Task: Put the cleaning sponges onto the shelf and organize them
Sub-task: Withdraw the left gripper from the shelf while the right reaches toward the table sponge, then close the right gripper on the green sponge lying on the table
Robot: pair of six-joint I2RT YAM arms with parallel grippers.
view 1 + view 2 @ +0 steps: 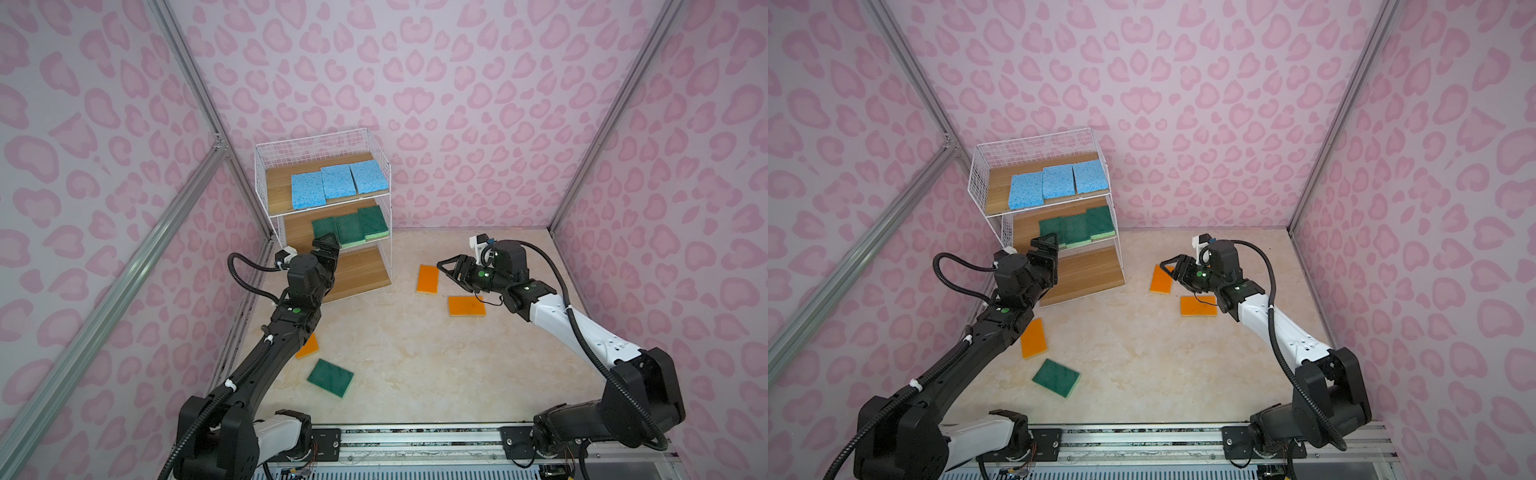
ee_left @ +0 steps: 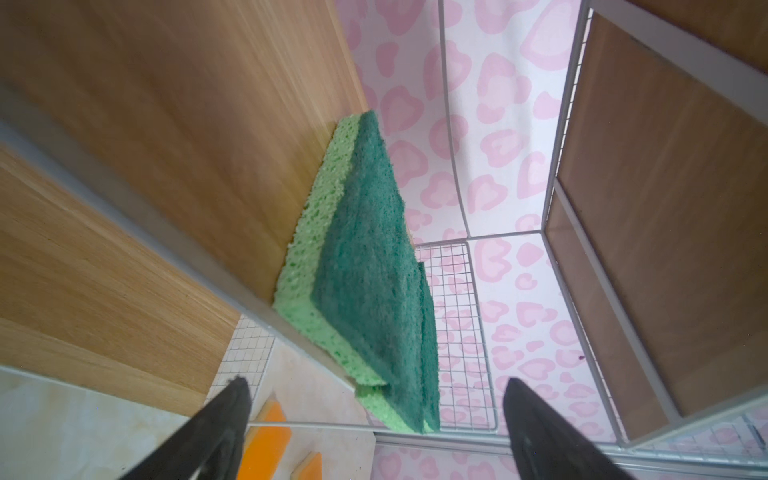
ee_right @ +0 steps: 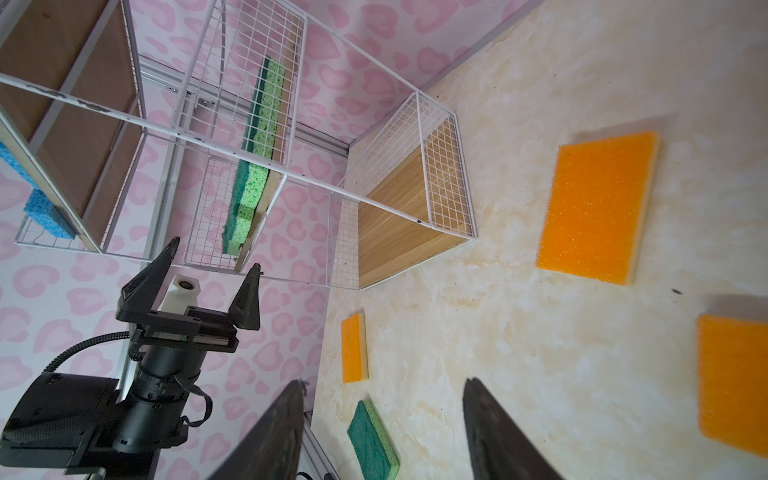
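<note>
Placing greens: left tool (image 1: 327, 243) stands open, empty, at the shelved green sponges (image 1: 350, 227); right tool (image 1: 444, 266), open, should next grasp the centre-right orange sponge (image 1: 428, 279).

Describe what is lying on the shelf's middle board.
Three dark green sponges lie side by side on the middle board, bare wood beside them. The open left claw hides the leftmost sponge's front corner; the top board covers the rear.

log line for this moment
left tool: open, at middle board | right tool: open, above table | top board: three blue sponges | middle board: three green sponges | table: three orange sponges, one green sponge
</note>
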